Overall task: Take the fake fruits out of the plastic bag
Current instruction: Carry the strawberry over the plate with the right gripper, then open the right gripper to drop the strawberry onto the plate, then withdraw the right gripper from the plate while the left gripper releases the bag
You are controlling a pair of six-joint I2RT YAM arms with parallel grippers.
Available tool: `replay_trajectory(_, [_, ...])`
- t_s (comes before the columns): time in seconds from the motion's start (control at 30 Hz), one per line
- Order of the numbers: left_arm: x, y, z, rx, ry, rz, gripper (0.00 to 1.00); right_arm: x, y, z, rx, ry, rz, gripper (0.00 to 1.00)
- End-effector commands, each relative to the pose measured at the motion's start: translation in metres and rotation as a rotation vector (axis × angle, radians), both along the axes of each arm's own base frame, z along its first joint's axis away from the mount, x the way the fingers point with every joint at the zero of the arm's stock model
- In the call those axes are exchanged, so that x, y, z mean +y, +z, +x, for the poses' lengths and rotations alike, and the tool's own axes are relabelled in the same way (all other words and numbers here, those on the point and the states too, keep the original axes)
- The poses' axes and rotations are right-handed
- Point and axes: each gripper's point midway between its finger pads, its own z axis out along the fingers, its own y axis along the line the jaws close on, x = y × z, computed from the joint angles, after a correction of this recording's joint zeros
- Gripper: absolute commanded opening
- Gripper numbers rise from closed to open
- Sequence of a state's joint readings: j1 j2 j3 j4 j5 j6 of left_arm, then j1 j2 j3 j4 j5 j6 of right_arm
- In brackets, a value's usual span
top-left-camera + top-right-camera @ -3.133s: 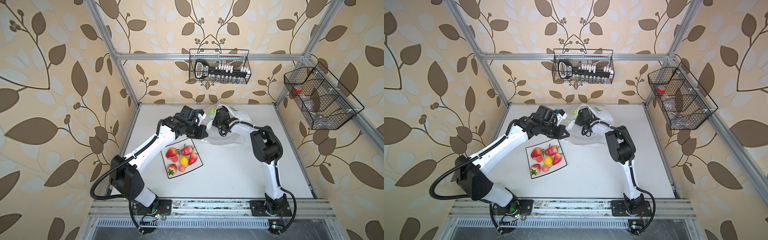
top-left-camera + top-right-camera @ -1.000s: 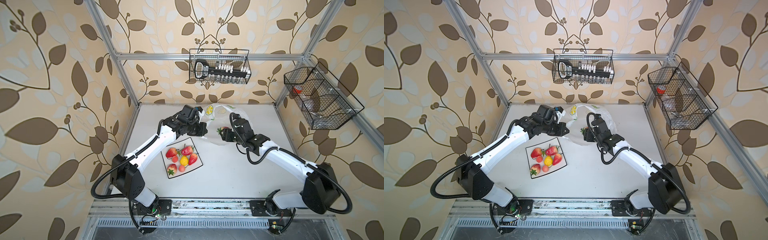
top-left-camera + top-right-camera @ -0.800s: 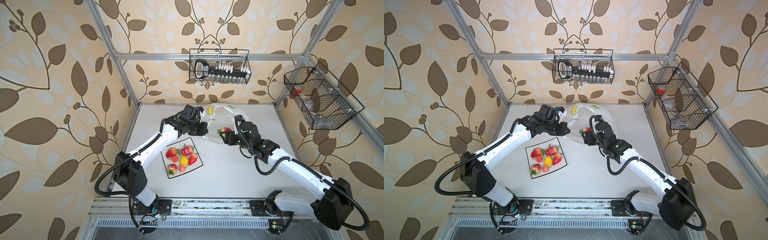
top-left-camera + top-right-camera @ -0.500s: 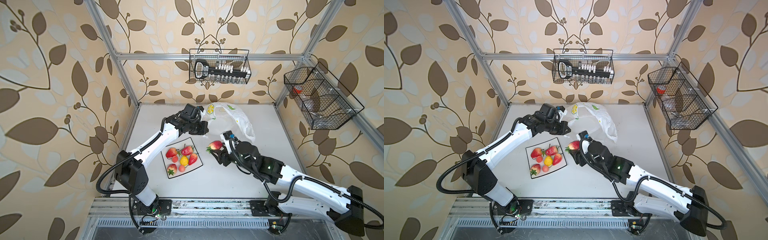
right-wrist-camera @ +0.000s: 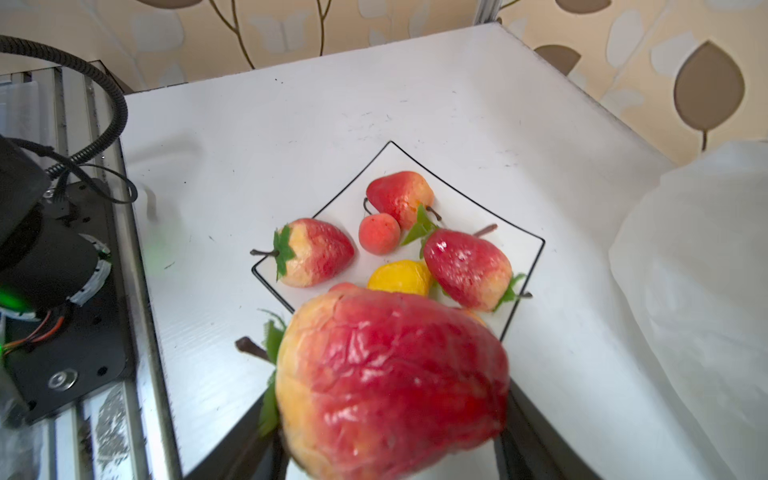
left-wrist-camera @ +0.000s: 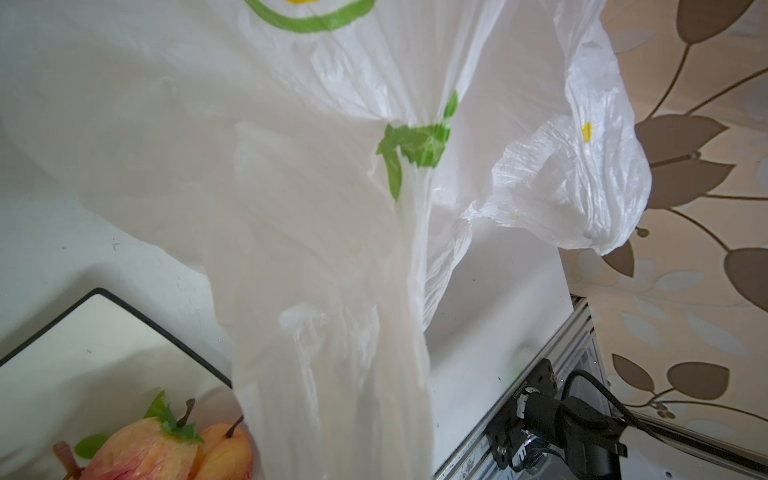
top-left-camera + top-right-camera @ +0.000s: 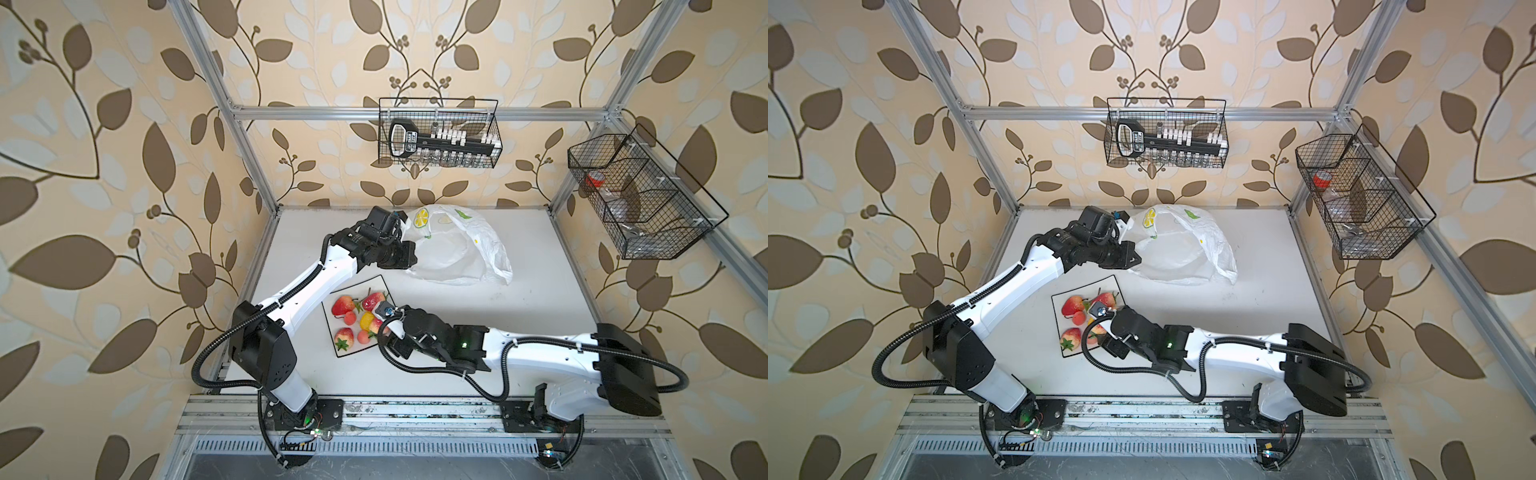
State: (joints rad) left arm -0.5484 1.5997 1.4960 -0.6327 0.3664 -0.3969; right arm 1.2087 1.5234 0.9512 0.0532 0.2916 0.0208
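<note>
A white table (image 7: 540,332) fills the floor of the cell in both top views, the left arm (image 7: 307,286) and right arm (image 7: 540,353) reaching in from its 6 o'clock edge. The plastic bag (image 7: 453,253), translucent white with a lemon-slice print, lies slumped toward 1 o'clock from the table's middle. At its 9 o'clock edge the left gripper (image 7: 409,258) is clenched on a bunch of the film and holds that part up off the table; the left wrist view shows the gathered plastic hanging before the lens. At about 8 o'clock from the bag, close by, sits a square white plate (image 5: 465,208) with a thin black rim. The right gripper (image 7: 380,332) hangs over the plate's 4 o'clock side, grasping a large strawberry (image 5: 390,382), red blending to yellow, raised above the plate. On the plate lie the other fake fruits (image 7: 344,305): two strawberries (image 5: 316,253) with green caps, two red pear-shaped fruits, a yellow lemon (image 5: 399,276) and two small orange-pink round fruits (image 5: 379,232), crowded together at the plate's middle, several of them touching
</note>
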Motion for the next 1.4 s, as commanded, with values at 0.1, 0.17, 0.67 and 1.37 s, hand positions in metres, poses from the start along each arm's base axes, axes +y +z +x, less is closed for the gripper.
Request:
replay_trajectory(0.1, [0.004, 0.030, 0.001, -0.044, -0.006, -0.034, 0.00, 0.049, -0.012, 0.017, -0.054, 0.079, -0.061, 0.69])
replay_trajectory(0.17, [0.005, 0.031, 0.000, -0.046, -0.005, -0.035, 0.00, 0.054, -0.021, 0.023, -0.044, 0.082, -0.083, 0.69])
replay_trajectory(0.67, [0.007, 0.028, -0.001, -0.042, -0.011, -0.041, 0.00, 0.068, -0.065, 0.043, -0.024, 0.075, -0.190, 0.78])
replay_trajectory(1.37, [0.003, 0.023, 0.005, -0.029, -0.019, -0.051, 0.00, -0.004, 0.005, -0.006, 0.031, 0.053, -0.028, 0.91])
